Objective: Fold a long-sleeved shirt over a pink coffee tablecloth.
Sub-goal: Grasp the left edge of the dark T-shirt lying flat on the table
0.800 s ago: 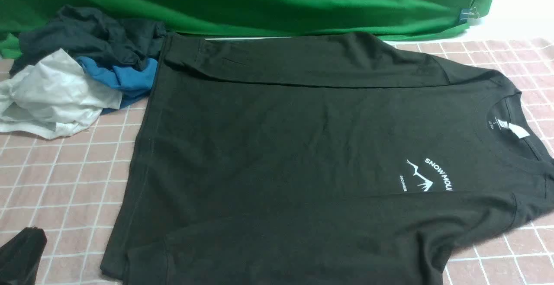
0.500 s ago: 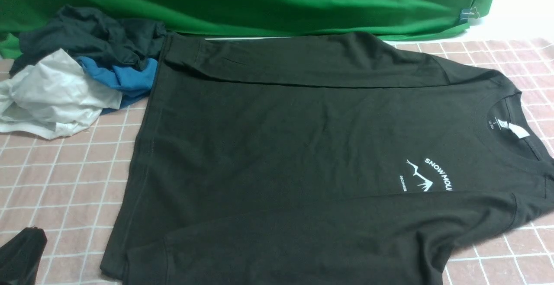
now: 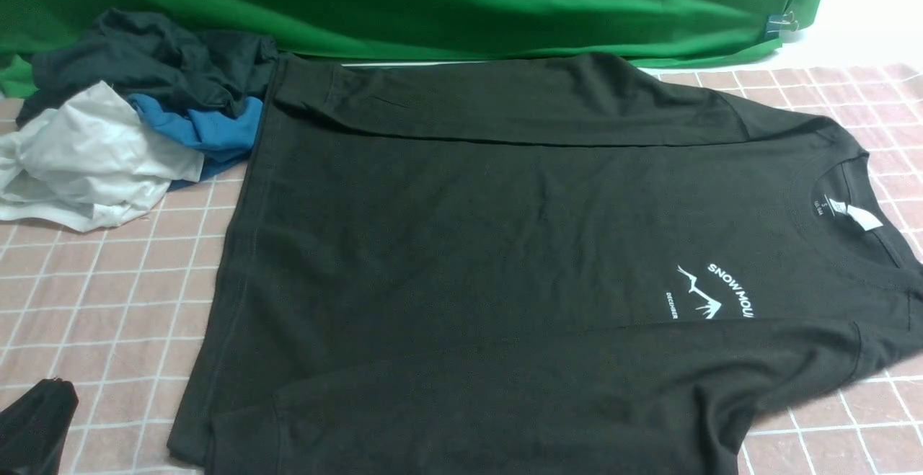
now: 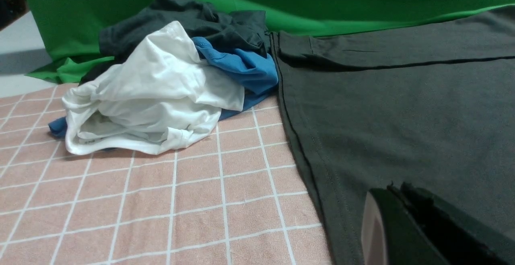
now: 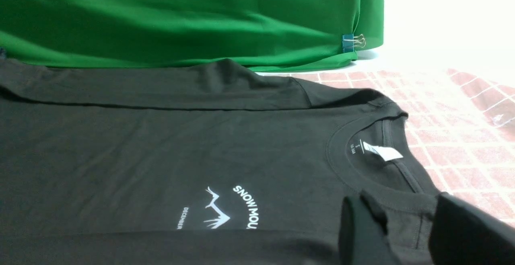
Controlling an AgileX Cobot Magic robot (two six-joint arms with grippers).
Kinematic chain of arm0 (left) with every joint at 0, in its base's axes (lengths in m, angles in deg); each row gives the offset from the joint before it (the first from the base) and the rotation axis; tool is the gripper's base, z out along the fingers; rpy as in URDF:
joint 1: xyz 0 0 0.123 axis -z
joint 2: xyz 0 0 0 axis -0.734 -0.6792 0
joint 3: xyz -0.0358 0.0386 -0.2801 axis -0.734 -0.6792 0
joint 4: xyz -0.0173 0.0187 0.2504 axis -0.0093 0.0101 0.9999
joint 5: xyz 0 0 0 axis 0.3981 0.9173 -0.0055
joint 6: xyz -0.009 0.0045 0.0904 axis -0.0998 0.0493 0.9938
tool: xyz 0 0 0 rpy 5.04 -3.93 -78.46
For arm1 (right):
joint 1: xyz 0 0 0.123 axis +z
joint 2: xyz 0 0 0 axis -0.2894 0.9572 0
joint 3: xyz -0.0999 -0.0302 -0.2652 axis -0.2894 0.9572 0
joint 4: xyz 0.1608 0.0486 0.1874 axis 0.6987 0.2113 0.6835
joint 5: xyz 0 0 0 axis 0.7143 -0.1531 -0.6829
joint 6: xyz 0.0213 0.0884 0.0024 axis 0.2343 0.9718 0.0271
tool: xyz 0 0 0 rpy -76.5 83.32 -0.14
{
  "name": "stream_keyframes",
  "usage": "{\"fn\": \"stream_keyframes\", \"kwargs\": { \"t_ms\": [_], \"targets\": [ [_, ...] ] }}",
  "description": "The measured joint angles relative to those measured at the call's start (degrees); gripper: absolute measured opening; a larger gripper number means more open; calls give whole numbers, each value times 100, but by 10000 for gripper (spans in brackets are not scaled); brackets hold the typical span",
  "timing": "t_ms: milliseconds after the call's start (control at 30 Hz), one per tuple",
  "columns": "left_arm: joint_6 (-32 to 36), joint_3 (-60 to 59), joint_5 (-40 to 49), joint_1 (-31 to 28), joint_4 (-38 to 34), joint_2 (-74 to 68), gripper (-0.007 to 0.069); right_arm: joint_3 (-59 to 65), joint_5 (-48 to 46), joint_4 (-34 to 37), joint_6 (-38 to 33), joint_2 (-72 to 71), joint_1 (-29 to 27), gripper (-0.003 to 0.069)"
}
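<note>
Well, the black long-sleeved shirt (image 3: 469,244) lies flat on the pink checked tablecloth (image 3: 108,302), sleeves folded in. The left hand (image 4: 396,188) is closed near its hem; the right hand (image 5: 402,204) stands parted by the collar.

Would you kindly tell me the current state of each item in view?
Shirt: flat, print up, both sleeves folded in.
Tablecloth: spread flat under it.
Clothes pile: crumpled.
Left gripper: shut.
Right gripper: open, by the collar.
Clip: clamped on the green cloth.
</note>
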Motion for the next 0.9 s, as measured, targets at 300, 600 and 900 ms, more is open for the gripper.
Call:
{"fn": "stream_keyframes", "kwargs": {
  "t_ms": [300, 600, 900],
  "targets": [
    [-714, 0, -847, 0, -1156, 0, 20, 0, 0, 0, 1, 0, 0, 239],
    [-1801, 0, -2000, 0, -2370, 0, 20, 0, 0, 0, 1, 0, 0, 239],
    [-1667, 780, -477, 0, -2570, -4, 20, 0, 0, 0, 1, 0, 0, 239]
  ]
}}
